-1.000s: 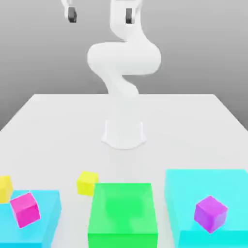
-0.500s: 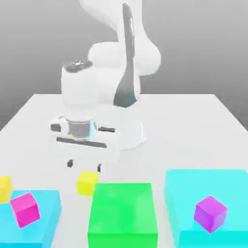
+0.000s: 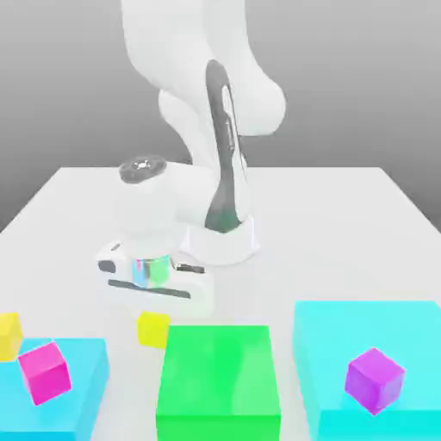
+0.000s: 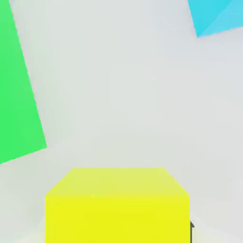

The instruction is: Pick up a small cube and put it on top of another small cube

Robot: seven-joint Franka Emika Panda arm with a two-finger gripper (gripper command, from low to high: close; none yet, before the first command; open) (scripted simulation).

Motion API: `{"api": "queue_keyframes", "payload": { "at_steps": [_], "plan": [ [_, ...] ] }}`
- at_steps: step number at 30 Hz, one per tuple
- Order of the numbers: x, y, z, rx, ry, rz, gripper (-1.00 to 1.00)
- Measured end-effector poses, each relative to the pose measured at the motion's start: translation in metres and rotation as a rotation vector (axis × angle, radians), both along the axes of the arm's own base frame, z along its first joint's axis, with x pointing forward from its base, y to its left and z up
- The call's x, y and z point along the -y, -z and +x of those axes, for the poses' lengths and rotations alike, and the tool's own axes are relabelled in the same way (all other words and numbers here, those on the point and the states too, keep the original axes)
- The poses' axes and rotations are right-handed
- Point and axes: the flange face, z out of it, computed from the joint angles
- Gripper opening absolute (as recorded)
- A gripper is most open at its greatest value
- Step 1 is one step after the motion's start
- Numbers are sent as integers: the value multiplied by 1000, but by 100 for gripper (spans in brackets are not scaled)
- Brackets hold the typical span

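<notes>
Grey backdrop rises behind a white worktop (image 3: 344, 224) that carries everything. At the worktop's 6 o'clock edge in the exterior view sits a green block (image 3: 219, 379); a cyan block (image 3: 77, 379) lies at about 8 o'clock and a larger cyan slab (image 3: 379, 344) at about 4 o'clock. A magenta cube (image 3: 44, 372) rests tilted on the cyan block, and a purple cube (image 3: 375, 380) rests on the slab. One yellow cube (image 3: 153, 328) stands on the worktop just beside the green block's far corner, toward 10 o'clock of it; a second yellow cube (image 3: 9, 333) sits at the picture's edge, near the cyan block's far side.

The white arm (image 3: 215, 112) bends down from its base at the worktop's centre, and its end effector (image 3: 155, 303) hangs directly over the first yellow cube, the hand body hiding the fingers. Whether they are apart or together I cannot tell. In the hand view that cube (image 4: 117, 206) appears large and close, square to the camera, with the green block (image 4: 16, 90) to one side and a cyan corner (image 4: 216, 16) well apart.
</notes>
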Motion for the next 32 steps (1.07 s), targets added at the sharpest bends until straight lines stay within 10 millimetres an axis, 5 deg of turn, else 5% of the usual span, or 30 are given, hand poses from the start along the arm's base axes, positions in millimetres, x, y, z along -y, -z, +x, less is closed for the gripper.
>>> {"api": "queue_keyframes", "payload": {
  "at_steps": [6, 24, 26, 28, 29, 32],
  "plan": [
    [1, -43, 1, 1, 6, 4, -100],
    [108, -156, 160, 4, 416, 11, -100],
    [114, -151, 169, 4, 441, 9, -100],
    [116, -123, 172, 4, 447, 8, -100],
    [116, -111, 172, 4, 449, 7, 100],
    [116, -111, 172, 4, 449, 7, 100]
  ]
}}
